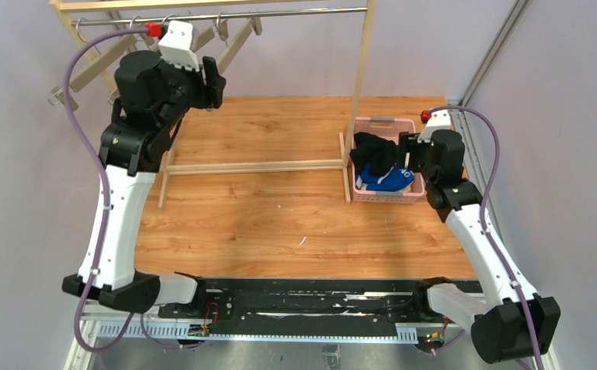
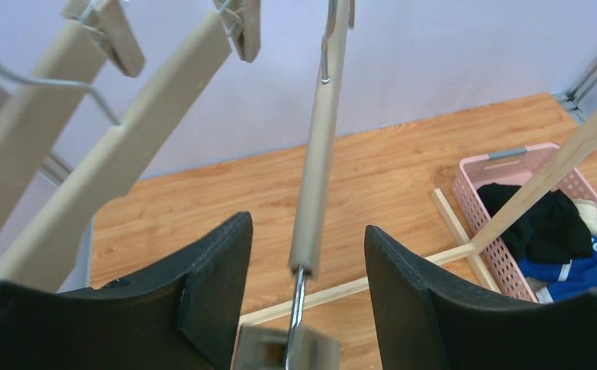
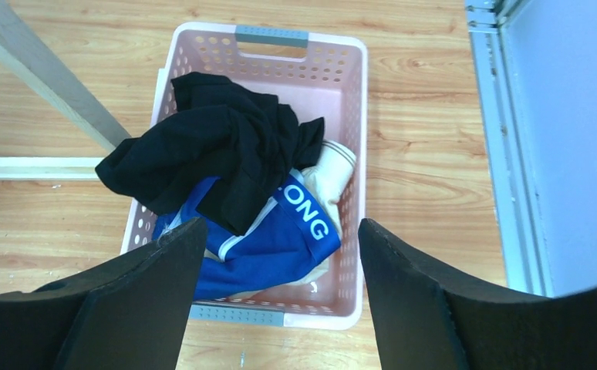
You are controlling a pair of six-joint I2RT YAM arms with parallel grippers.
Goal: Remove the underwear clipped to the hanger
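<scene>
Underwear (image 3: 230, 146), black on blue and cream, sits heaped in the pink basket (image 3: 342, 48) at the table's (image 1: 280, 220) 3 o'clock; soft, light, floppy, so pinch a bunched fold or waistband. Right gripper (image 3: 280, 235) hangs above it wide open and empty. Left gripper (image 2: 308, 247), at 11 o'clock, has its jaws apart either side of a bare hanger (image 2: 320, 154), gripping nothing.

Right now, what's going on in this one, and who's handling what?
The left gripper is up at the rack, open, with its fingers on either side of a wooden clip hanger. No fabric shows on the hangers in view. The right gripper hangs open above the pink basket. In the basket, the black briefs lie on top, the blue briefs under them, and the cream briefs peek out beside them. The underwear looks to be off the hangers.
</scene>
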